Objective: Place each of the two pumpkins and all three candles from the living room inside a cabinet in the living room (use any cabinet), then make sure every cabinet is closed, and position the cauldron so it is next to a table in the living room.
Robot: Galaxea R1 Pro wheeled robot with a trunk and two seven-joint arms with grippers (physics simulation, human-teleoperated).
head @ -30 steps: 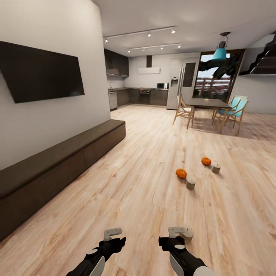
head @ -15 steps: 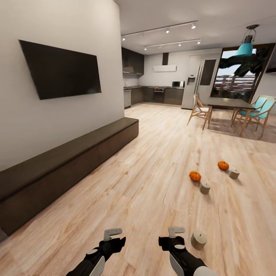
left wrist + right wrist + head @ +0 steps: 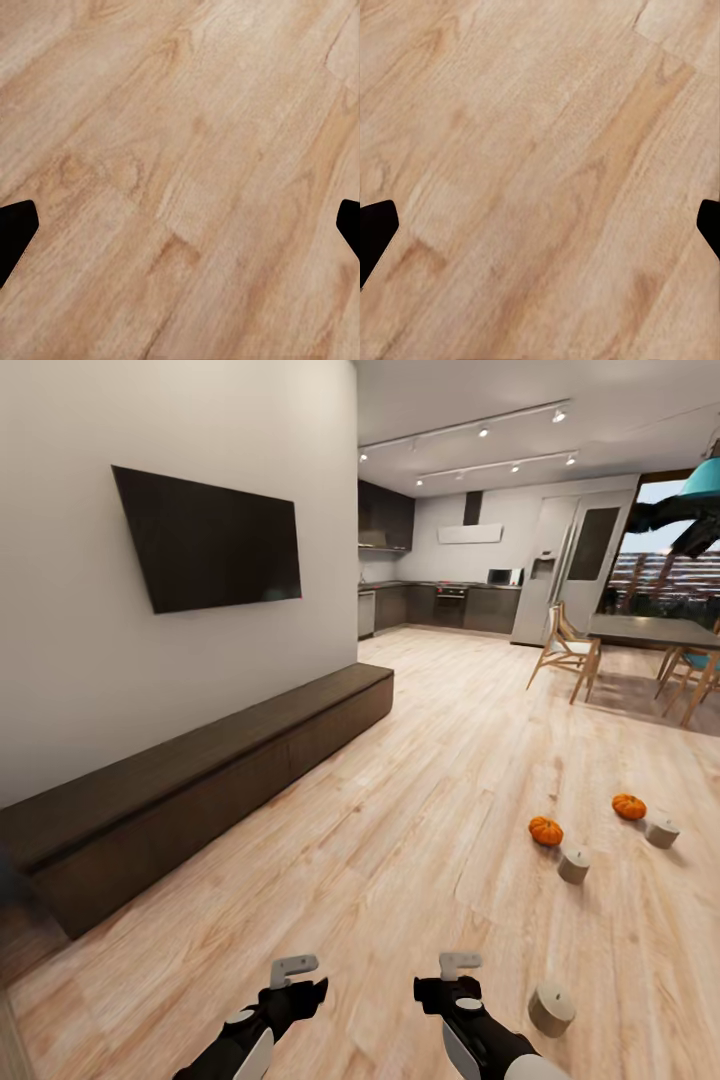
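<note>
Two orange pumpkins lie on the wood floor at the right of the head view, one nearer (image 3: 546, 830) and one farther (image 3: 629, 806). Three beige candles stand near them: one (image 3: 574, 865) by the near pumpkin, one (image 3: 661, 831) by the far pumpkin, one (image 3: 551, 1009) just right of my right gripper. The long dark cabinet (image 3: 200, 780) runs along the left wall, its fronts shut. My left gripper (image 3: 296, 970) and right gripper (image 3: 460, 963) hang low at the front, both open and empty. Each wrist view looks down on bare floor between spread fingers (image 3: 15, 236) (image 3: 375, 232). The cauldron and the table are out of view.
A black TV (image 3: 210, 538) hangs on the white wall above the cabinet. Far back are a dark kitchen (image 3: 440, 605), a tall fridge (image 3: 560, 570), and a dining table (image 3: 650, 632) with wooden chairs (image 3: 565, 650). Wide wood floor lies between me and the cabinet.
The whole view has swung left, so cabinet, TV and floor objects have slid right in the picture. The nearest candle came out from behind my right gripper. Both arms keep their pose.
</note>
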